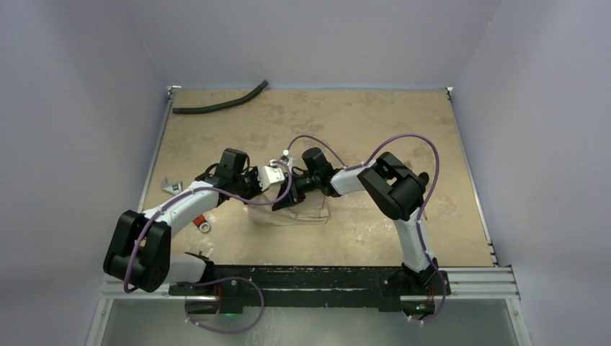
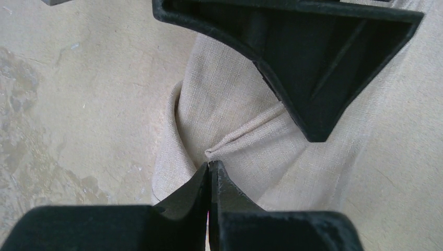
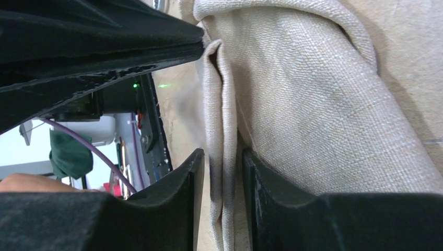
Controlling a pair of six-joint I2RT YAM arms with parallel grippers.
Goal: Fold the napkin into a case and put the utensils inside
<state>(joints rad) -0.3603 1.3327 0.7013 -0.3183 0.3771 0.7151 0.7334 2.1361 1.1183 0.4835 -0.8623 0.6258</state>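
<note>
Top external: napkin [image 1: 308, 210] lies mid-frame, with bare desk [image 1: 375, 122] stretching above it. Left hand [image 2: 210, 168] is pinched together on its crease; right hand [image 3: 223, 159] straddles a folded edge, fingers apart.

High fixed view looking down, wrist views close, sharing napkin [image 2: 235, 120]

Pale lavender walls [image 1: 72, 72] enclose a mottled tan tabletop [image 1: 360, 122] — evenly lit.

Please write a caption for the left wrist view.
Left gripper pinching a fold of the beige napkin on the tan table.
</note>
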